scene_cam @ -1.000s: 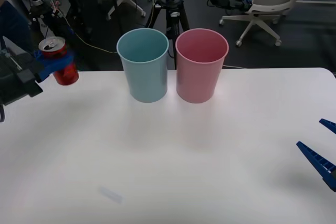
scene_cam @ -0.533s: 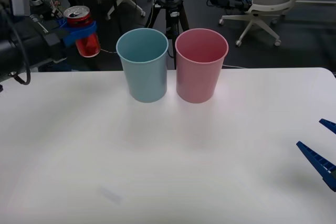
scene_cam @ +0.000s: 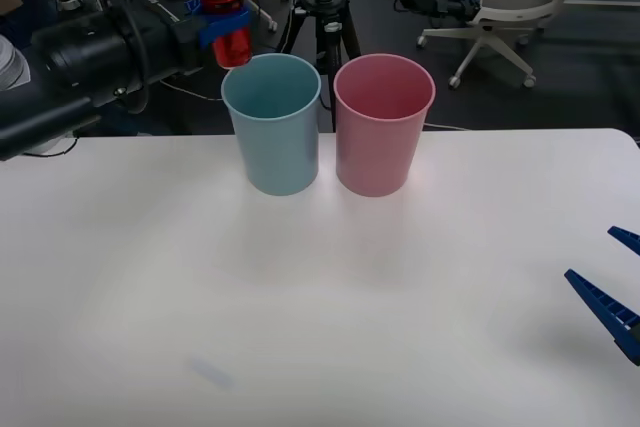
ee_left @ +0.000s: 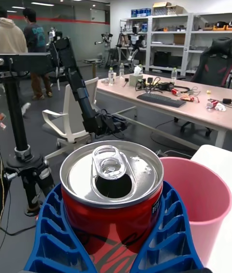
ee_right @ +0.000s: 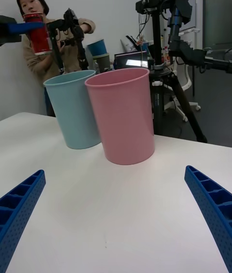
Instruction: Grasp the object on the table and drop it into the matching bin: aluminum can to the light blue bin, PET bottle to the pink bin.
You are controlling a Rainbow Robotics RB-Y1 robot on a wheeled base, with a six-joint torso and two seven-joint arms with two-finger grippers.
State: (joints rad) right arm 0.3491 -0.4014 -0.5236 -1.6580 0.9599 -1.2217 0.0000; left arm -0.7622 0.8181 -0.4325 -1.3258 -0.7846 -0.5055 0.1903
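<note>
left gripper (scene_cam: 224, 25) is clamping the aluminum can (scene_cam: 226, 35) between its blue ribbed fingers (ee_left: 48, 234), holding it in the air just beside and above the rear left rim of the light blue bin (scene_cam: 272, 124). the can is sitting upright, silver top and pull tab facing up; in the left wrist view the can (ee_left: 113, 205) is wedged between both fingers, with the pink bin (ee_left: 195, 205) just behind it. can is not touching the bin rim as far as the front view shows.

light blue bin and pink bin (scene_cam: 383, 124) are standing upright side by side at the back of the table (scene_cam: 320, 297), rims touching or nearly so.

right gripper (scene_cam: 612, 282) is hovering in the air at the table's right edge, fingers spread wide, holding nothing; the right wrist view is showing both bins ahead of it, light blue bin (ee_right: 72, 111) behind the pink bin (ee_right: 123, 115), and the can (ee_right: 37, 33) raised above.
</note>
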